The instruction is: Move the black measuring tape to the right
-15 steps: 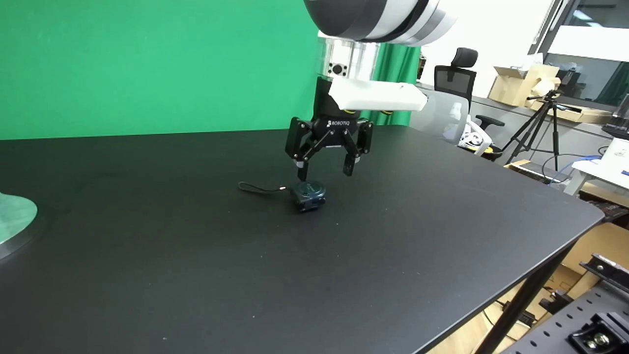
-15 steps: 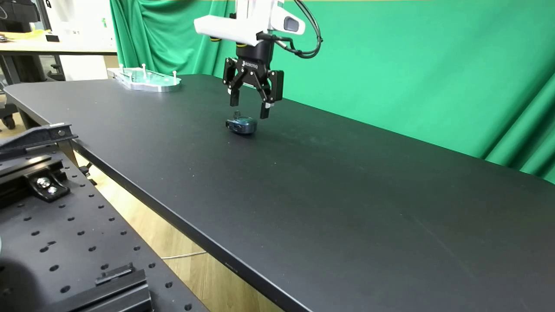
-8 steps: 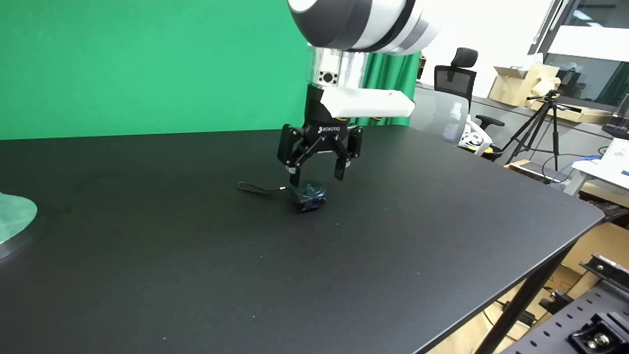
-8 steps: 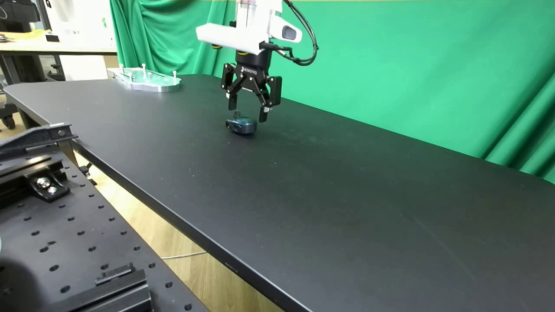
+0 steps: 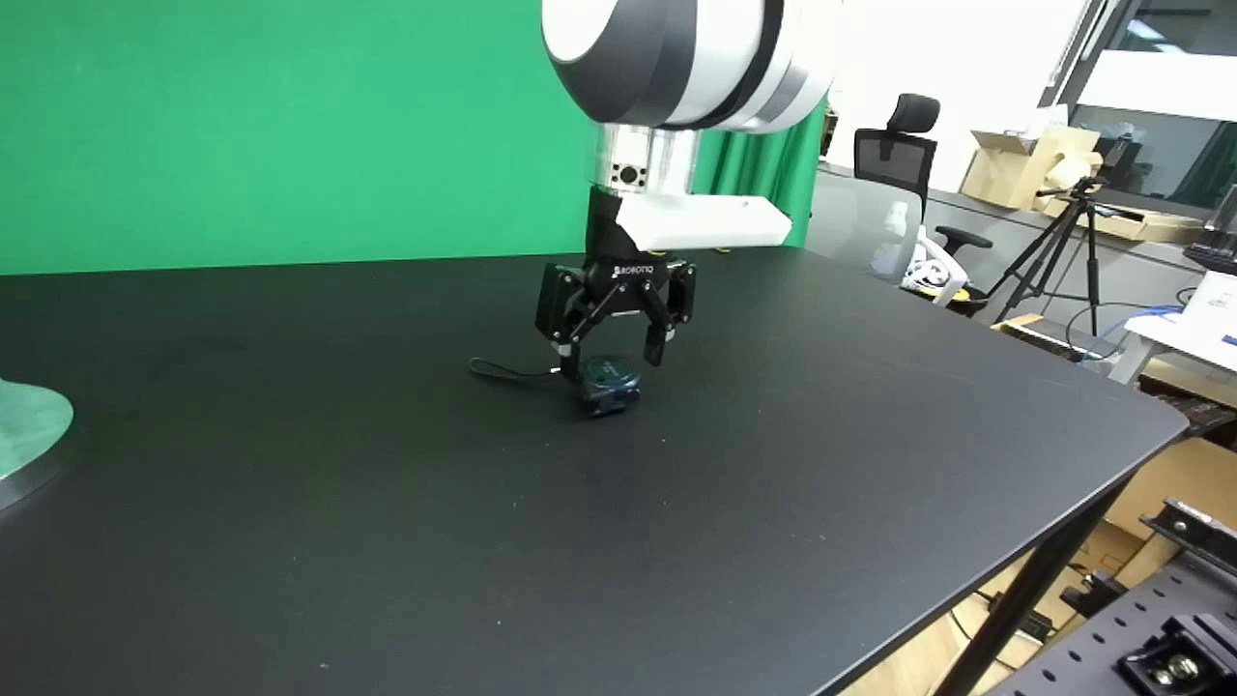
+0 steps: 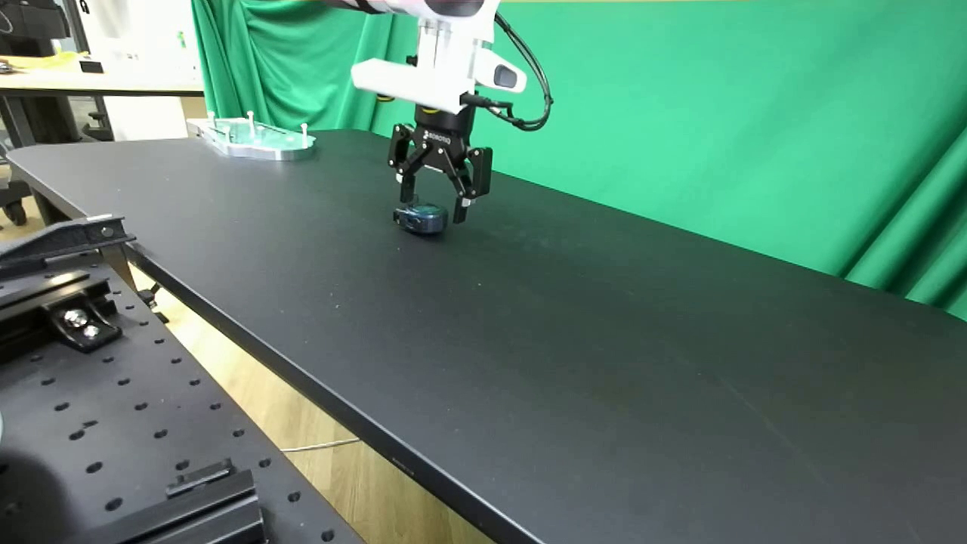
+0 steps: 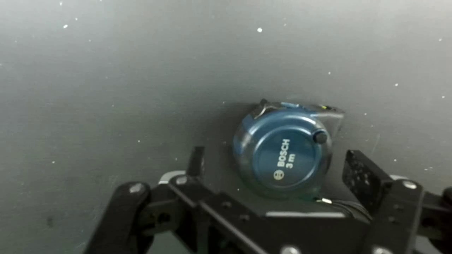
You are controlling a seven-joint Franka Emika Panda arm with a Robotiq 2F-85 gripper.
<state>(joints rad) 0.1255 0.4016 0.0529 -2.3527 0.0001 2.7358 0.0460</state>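
The black measuring tape [image 5: 609, 389] is a small dark case with a blue-teal face and "BOSCH 3 m" print. It lies flat on the black table in both exterior views [image 6: 420, 220], and its strap [image 5: 504, 371] trails to the left. My gripper [image 5: 613, 365] is open and points straight down, low over the tape. In the wrist view the tape [image 7: 282, 155] sits between the two spread fingers [image 7: 365, 180], with a gap on each side. The gripper's body and right finger hide most of the strap there.
A pale green round disc [image 5: 29, 425] stands at the table's left edge. A clear plate with pegs [image 6: 257, 140] sits at the table's far end. A perforated metal bench [image 6: 151, 423] stands beside the table. A green curtain [image 6: 680, 136] hangs behind.
My gripper has come down toward the tape and shifted slightly left in the exterior view facing the table's far green wall. It has stayed open. The tape has not moved.
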